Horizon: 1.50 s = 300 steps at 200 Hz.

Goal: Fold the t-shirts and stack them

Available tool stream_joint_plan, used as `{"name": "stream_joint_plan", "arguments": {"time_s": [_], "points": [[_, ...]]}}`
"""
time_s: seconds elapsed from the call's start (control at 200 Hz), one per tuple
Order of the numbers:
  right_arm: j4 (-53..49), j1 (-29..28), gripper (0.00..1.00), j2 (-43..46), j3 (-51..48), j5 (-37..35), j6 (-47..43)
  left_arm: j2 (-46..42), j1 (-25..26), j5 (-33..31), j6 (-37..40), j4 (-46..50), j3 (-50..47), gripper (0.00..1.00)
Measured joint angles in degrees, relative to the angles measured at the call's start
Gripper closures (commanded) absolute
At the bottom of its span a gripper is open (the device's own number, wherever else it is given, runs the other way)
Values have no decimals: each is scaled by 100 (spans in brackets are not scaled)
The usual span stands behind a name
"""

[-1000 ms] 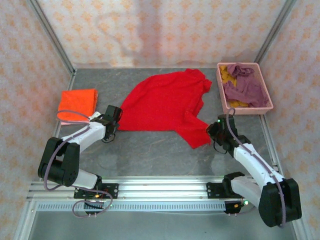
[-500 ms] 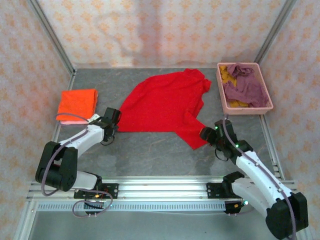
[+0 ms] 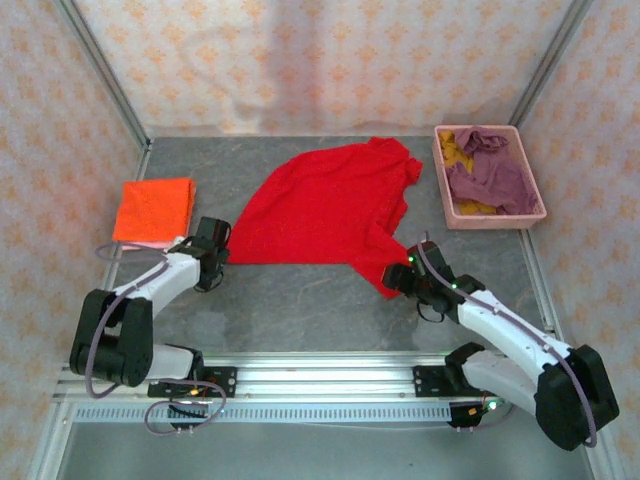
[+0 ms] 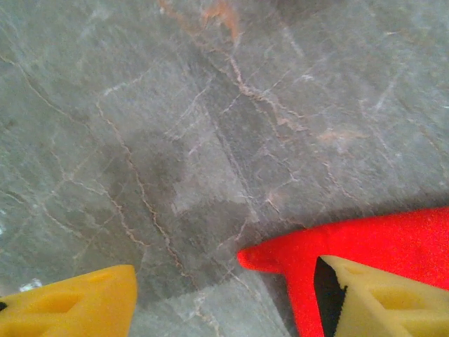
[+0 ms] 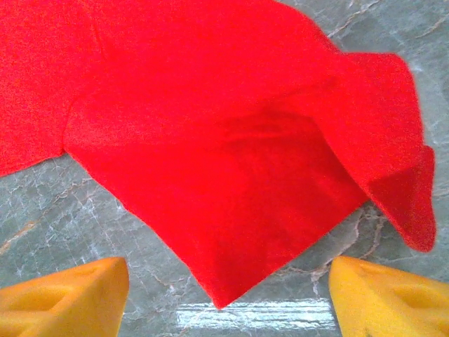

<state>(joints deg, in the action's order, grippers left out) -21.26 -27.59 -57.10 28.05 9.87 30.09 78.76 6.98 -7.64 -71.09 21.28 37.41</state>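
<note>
A bright red t-shirt [image 3: 325, 212] lies spread on the grey table, with one sleeve folded over at the back right. A folded orange t-shirt [image 3: 155, 208] rests at the left. My left gripper [image 3: 212, 247] stands open just off the red shirt's left corner. In the left wrist view that red corner [image 4: 365, 239] lies flat by the right finger [image 4: 386, 298], with nothing held. My right gripper [image 3: 400, 276] is open at the shirt's near right corner. That red corner [image 5: 224, 210] points down between its yellow fingers [image 5: 63, 298] and lies loose on the table.
A pink basket [image 3: 497, 219] at the back right holds a mauve-purple shirt [image 3: 495, 178] and a mustard yellow one [image 3: 460, 148]. Metal frame posts and patterned walls close in the sides and back. The rail with both arm bases runs along the near edge.
Both grippers have opened and let go of the red shirt's corners. The left has barely moved. The right has shifted left and nearer, leaving its corner flat.
</note>
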Motion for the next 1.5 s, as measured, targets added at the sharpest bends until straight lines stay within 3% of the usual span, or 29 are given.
{"name": "stream_joint_plan", "arguments": {"time_s": [0.45, 1.176, 1.501], "points": [[256, 0, 26, 33, -70, 107, 28, 608, -249, 442, -407, 173, 380, 44], [551, 0, 27, -199, -74, 214, 28, 601, -264, 748, -695, -138, 758, 44], [551, 0, 27, -199, -74, 214, 28, 979, -267, 918, -863, -138, 898, 50]]}}
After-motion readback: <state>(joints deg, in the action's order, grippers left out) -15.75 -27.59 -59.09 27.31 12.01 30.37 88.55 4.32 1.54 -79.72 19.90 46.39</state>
